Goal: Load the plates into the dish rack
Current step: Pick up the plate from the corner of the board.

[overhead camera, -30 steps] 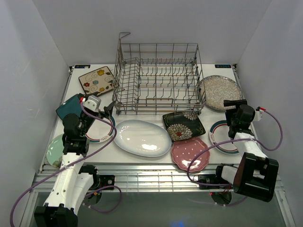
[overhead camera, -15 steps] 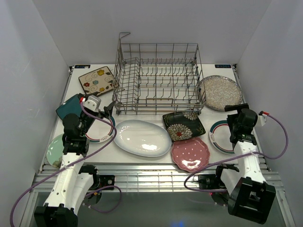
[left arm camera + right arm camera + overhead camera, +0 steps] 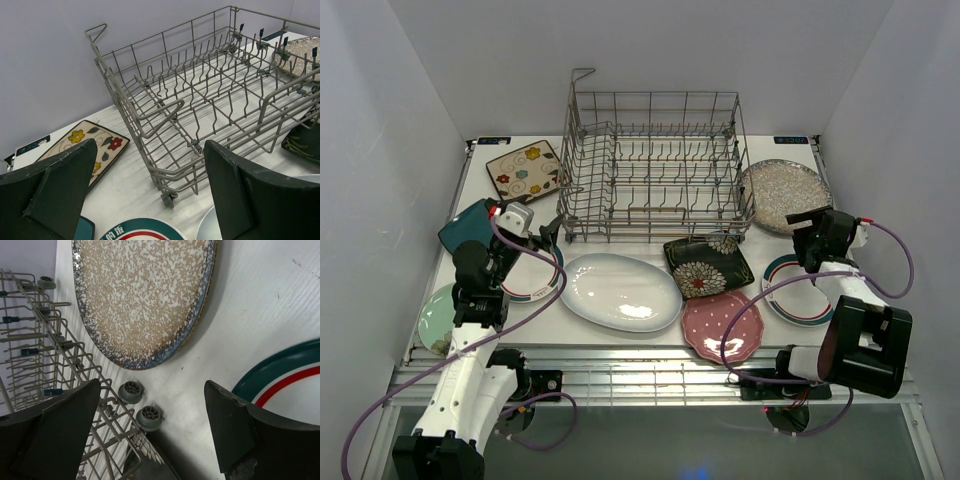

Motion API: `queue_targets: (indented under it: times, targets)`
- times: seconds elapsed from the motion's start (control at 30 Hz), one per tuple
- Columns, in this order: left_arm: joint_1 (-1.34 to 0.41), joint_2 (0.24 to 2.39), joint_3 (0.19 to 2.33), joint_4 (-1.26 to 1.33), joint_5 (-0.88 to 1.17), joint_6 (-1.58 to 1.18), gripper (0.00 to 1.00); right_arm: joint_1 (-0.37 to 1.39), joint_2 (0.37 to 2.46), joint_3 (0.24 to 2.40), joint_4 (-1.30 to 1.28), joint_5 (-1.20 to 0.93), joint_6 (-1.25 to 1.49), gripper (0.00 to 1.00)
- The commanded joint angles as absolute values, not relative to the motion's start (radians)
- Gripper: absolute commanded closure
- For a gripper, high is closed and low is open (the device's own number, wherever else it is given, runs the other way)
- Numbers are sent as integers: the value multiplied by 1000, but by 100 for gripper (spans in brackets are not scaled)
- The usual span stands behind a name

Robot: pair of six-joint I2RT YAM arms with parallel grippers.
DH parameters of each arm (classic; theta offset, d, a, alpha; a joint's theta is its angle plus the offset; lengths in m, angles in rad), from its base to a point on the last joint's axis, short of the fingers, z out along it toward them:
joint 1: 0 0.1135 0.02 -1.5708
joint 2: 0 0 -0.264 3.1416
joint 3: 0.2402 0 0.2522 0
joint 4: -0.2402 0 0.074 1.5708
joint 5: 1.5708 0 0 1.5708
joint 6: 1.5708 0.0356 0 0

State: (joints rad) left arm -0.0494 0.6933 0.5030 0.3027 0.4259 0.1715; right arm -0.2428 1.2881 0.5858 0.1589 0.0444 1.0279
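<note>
I see the dish rack (image 3: 655, 165) at the rear centre of the table (image 3: 765, 150). Plates lie flat around it: white oval plate (image 3: 620, 291) in front, speckled round plate (image 3: 785, 195) beside its right end. Left gripper (image 3: 150, 190) and right gripper (image 3: 150, 425) stand wide, holding nothing.

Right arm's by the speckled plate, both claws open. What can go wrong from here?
1. The right claw hangs open over the gap between the striped-rim plate and the dish rack; a finger may catch the rack's wire or wheels.
2. The speckled plate lies flat on the table, so a grab at its rim may just shove it.
3. The right arm's purple cable droops across the pink plate; a swing could drag it.
</note>
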Motion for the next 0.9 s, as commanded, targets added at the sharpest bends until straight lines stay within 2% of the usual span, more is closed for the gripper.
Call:
queue_targets:
  times: [0.0,0.17,0.63,0.87]
  targets:
    - [-49,698,505,319,422,169,2,-247,1318,624,245,43,1046,10]
    - [-49,719,511,316,417,164,2,-247,1396,658,261,37,1078,14]
    - [-49,782,526,316,371,164,2,-249,1548,761,268,8,1144,13]
    - [-49,808,546,298,364,161,2,-249,1551,759,268,-32,1138,11]
